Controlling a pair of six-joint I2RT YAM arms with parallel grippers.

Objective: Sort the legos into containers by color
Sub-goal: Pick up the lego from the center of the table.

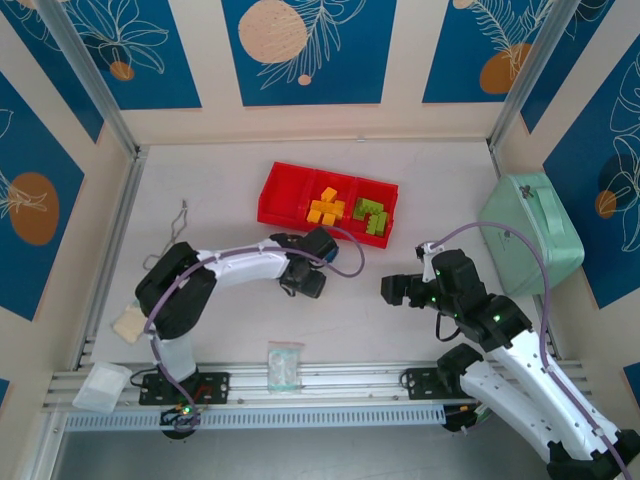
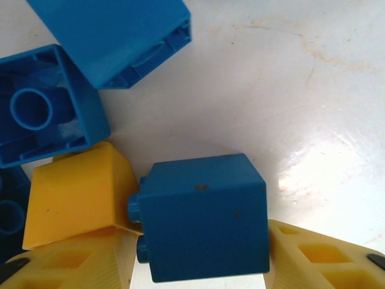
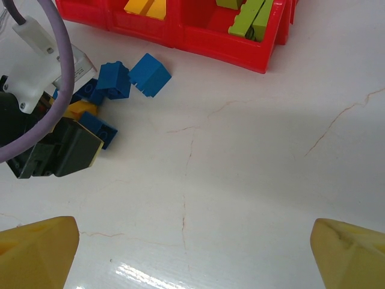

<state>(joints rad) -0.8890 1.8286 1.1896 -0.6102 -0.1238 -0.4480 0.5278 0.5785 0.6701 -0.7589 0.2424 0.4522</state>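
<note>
The tray (image 1: pixel 283 190) lies toward 12 o'clock on the white surface (image 1: pixel 200 190), its middle compartment holding orange bricks (image 1: pixel 325 207) and its right one green bricks (image 1: pixel 371 216). At 6 o'clock from the tray, the left gripper (image 1: pixel 304 280) is down among a loose cluster of bricks on the surface. In the left wrist view its yellow fingers (image 2: pixel 325 259) stand on either side of a blue brick (image 2: pixel 204 223) lying on its side, studs pointing to 9 o'clock. The right-hand finger sits against the brick and a thin sliver of white shows by the other, so I cannot tell whether the brick is clamped. A yellow brick (image 2: pixel 78 198) touches it at 9 o'clock. A blue brick with its hollow underside showing (image 2: pixel 45 111) lies at 11 o'clock, and another blue brick (image 2: pixel 114 36) lies at 12 o'clock. The right gripper (image 3: pixel 195 247) hovers over bare surface at 5 o'clock from the tray, released, with its fingers wide apart and nothing between them. From its wrist view the same two blue bricks (image 3: pixel 149 73) lie just off the tray's near wall. A mint case (image 1: pixel 530 230) stands at 3 o'clock from the tray, and a clear bag (image 1: pixel 285 365) lies at 6 o'clock near the rail.
</note>
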